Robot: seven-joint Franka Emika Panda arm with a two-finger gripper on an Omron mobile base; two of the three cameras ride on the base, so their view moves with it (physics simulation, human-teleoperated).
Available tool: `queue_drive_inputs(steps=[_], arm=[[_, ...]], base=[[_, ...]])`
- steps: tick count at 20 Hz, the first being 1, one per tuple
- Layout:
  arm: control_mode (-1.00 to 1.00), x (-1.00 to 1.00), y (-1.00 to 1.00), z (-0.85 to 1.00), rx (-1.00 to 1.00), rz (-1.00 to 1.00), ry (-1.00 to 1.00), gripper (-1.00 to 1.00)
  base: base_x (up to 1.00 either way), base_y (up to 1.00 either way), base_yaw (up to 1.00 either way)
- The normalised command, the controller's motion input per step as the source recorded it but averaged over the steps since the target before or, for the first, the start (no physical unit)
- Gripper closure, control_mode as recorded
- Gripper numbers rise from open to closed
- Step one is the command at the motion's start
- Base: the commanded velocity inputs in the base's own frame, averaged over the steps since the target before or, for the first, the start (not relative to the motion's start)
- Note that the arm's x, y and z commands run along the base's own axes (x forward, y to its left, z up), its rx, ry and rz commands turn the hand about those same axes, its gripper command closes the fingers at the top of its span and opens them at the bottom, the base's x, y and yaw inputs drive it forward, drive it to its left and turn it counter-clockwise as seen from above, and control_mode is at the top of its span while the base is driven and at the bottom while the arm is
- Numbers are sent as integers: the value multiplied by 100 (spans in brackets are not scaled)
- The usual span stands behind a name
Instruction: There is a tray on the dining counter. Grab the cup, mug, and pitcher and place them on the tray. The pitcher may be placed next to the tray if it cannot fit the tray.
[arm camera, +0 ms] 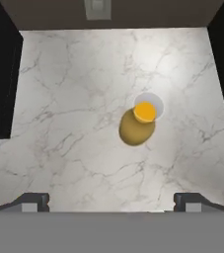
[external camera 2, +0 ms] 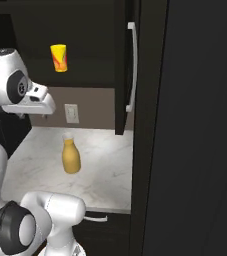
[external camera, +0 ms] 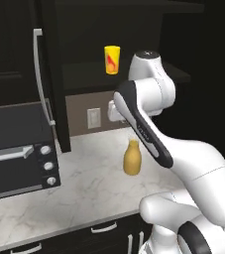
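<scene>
**Currently above the pitcher, nothing held**

Gripper (arm camera: 111, 200) points straight down, fingers spread wide and empty. Pitcher (arm camera: 138, 124) stands upright on the marble counter (arm camera: 74, 99) well below it — a bit ahead and right of centre. Cup (external camera: 112, 59) sits on a dark shelf (external camera: 89, 74), higher than the gripper.

We see the marble counter (external camera: 84, 183) from behind left and right; our hand camera looks straight down onto it, sharing the pitcher (arm camera: 137, 126).
</scene>
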Motion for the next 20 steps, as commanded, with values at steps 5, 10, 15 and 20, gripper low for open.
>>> queue_drive_inputs(steps=[5, 10, 15, 20], arm=[[-100, 1, 21, 58, -17, 9, -20, -100], [-100, 1, 23, 40, -23, 13, -21, -100], [-100, 24, 12, 27, -19, 16, -11, -100], [-100, 55, 10, 26, -10, 17, -3, -100]], base=[[0, 0, 0], [0, 0, 0], [0, 0, 0], [0, 0, 0]])
